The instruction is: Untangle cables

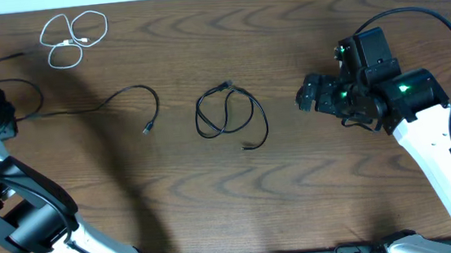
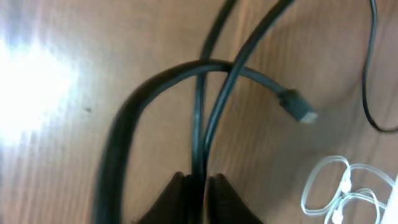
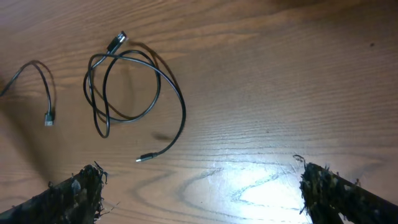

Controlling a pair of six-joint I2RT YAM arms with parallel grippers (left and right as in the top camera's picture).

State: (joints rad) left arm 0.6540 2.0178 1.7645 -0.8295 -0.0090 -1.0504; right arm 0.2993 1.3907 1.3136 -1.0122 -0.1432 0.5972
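The left gripper (image 2: pixel 198 182) is straddling a long black cable (image 2: pixel 199 124), jaws barely parted, grip unclear, a plug-ended cable (image 2: pixel 161 74) crossing ahead. The right gripper (image 3: pixel 199 171) is hovering wide open, empty, near the looped black cable (image 3: pixel 184 115).

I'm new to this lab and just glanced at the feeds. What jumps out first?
A looped black cable lies mid-table, with the right gripper wide open off to its right. At the left edge, another black cable runs between the left gripper's nearly closed fingers, and a coiled white cable sits in the far left corner.
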